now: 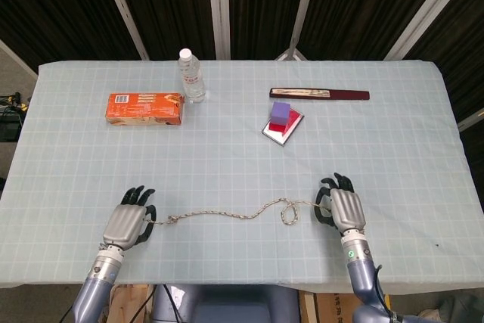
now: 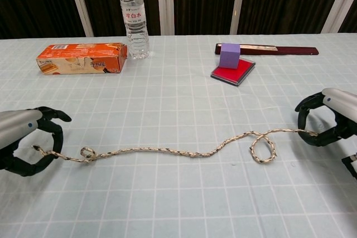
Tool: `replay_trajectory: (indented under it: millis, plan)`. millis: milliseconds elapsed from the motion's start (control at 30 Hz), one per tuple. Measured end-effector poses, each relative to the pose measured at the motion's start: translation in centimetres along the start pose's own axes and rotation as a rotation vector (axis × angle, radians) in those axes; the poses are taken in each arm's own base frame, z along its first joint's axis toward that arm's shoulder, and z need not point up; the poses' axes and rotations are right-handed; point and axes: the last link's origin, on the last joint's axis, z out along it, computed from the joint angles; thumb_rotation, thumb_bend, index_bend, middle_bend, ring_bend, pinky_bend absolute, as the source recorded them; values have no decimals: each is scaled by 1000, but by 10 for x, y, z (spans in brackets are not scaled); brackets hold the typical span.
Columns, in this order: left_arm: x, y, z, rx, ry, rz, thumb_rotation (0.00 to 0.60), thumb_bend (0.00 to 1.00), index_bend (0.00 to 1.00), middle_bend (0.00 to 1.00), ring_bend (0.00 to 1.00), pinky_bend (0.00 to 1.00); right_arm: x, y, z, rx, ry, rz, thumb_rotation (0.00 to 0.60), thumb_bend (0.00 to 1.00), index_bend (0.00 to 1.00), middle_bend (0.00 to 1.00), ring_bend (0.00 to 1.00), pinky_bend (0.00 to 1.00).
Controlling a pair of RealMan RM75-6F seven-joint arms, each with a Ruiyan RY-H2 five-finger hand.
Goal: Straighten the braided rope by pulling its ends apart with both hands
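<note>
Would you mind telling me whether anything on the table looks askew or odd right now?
The braided rope is not straight: a loop crosses over itself near the right hand, and a small curl sits near the left hand.

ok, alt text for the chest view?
Left hand and right hand each hold an end of a braided rope lying wavy across the table, a loop near its right end. Behind: bottle, orange box.

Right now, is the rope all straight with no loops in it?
No, the braided rope still curls into a loop near the right hand and a smaller one near the left hand.
</note>
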Motion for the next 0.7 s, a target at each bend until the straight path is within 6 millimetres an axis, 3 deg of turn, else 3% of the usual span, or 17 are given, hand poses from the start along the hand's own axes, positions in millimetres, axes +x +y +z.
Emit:
replay_trajectory:
  millis: [467,700]
  plan:
    - [47,-34,1,52,101,-15,600,670,604,110,0,0,14,11,2,-20,27,-21,600,473,632,249,26,0]
    - [58,-52,-2,85,115,-11,600,671,604,110,0,0,21,20,4,-40,42,-39,600,473,632,250,26,0]
